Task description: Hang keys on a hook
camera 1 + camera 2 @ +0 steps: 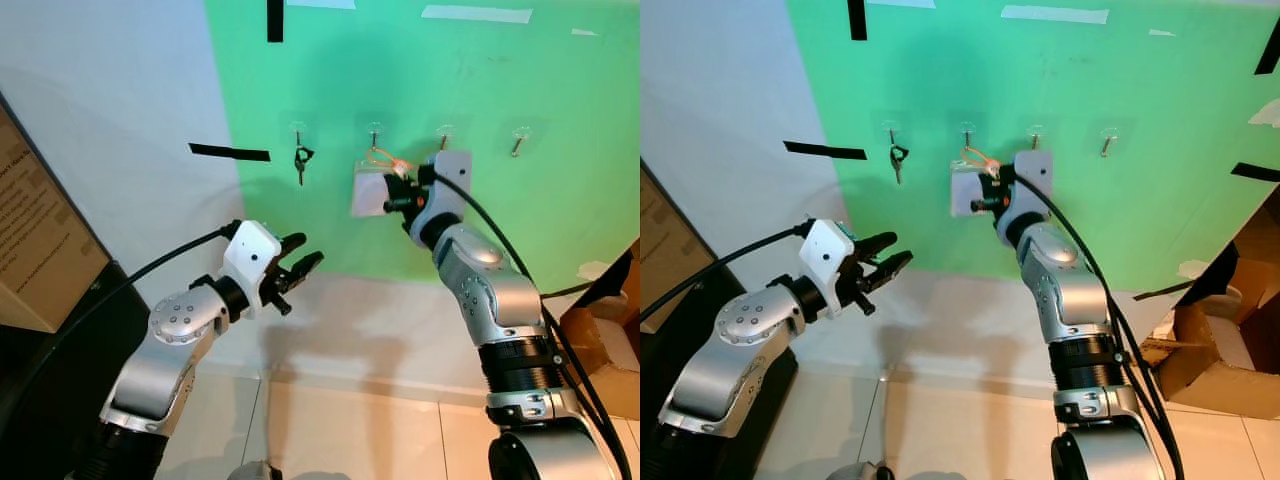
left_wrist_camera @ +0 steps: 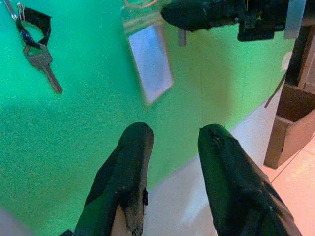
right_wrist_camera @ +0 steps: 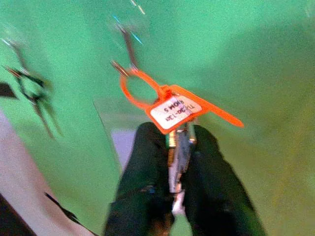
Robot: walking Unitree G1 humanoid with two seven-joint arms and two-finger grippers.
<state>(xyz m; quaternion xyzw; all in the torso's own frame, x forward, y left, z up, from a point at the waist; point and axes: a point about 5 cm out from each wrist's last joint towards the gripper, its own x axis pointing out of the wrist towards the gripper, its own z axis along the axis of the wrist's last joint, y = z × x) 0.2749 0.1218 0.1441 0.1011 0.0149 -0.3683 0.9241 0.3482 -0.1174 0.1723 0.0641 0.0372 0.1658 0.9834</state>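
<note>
You have four wall hooks [image 1: 298, 128], two sets of keys [image 1: 301, 162], two grippers [image 1: 300, 266], and two cardboard boxes [image 1: 30, 240].

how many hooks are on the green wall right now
4, in a row: first hook holds a black-strapped key, second hook by the orange tag, third hook, fourth hook.

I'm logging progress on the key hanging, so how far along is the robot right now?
Done: one key on a black strap already hangs on the far-left hook. In hand: the right gripper is shut on the key with the orange tag, its orange loop up at the second hook. Left: confirming the loop is seated, which I can't tell, and letting go. The left gripper hangs open, idle.
</note>
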